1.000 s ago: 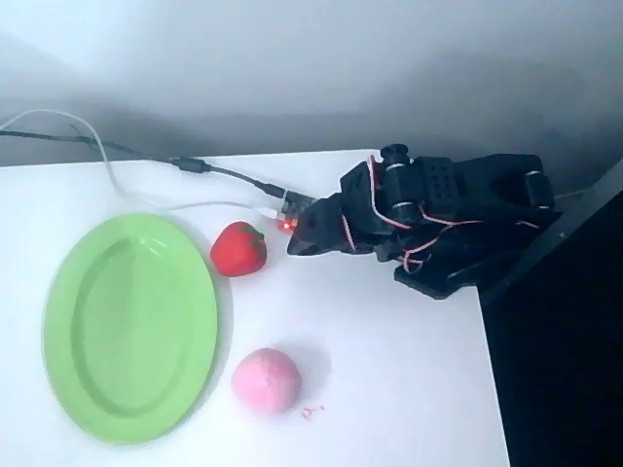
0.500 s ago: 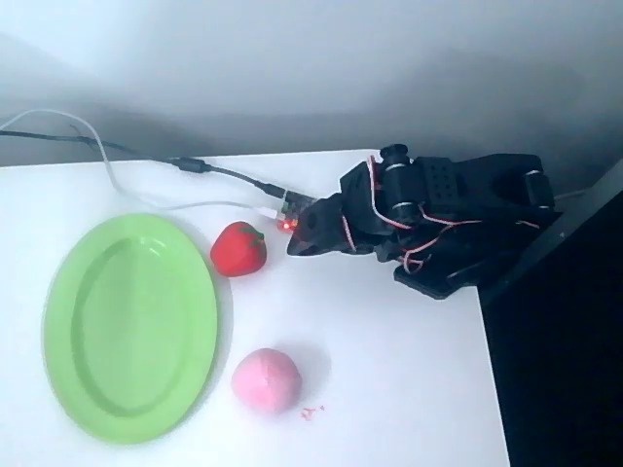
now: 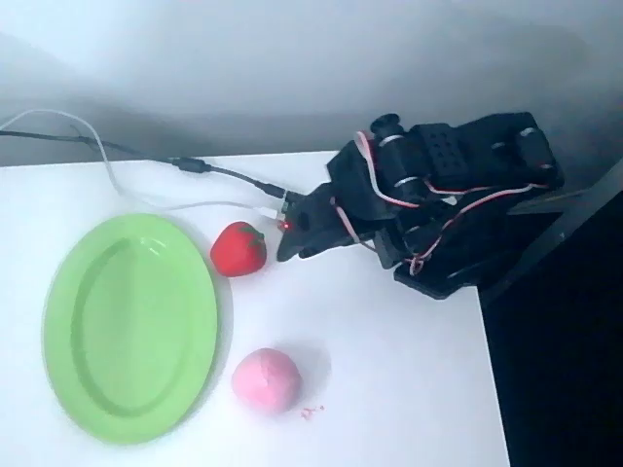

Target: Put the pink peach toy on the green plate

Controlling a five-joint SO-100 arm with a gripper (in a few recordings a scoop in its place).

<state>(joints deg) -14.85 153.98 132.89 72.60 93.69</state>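
The pink peach toy point(image 3: 266, 379) lies on the white table near the front, just right of the green plate point(image 3: 129, 326), which is bare. My black arm is folded at the back right of the table. Its gripper point(image 3: 288, 248) points left and down, its tip a short way right of a red strawberry toy point(image 3: 238, 248) and well behind the peach. The jaws are partly open with nothing between them.
A black cable and a white cable point(image 3: 117, 175) run along the table's back from the left to a small board with a red light point(image 3: 284, 220). The table's right edge point(image 3: 492, 370) drops off to a dark floor.
The arm has lifted and stretched slightly, shifting the gripper tip a little left toward the strawberry toy. The toys and plate have not moved.
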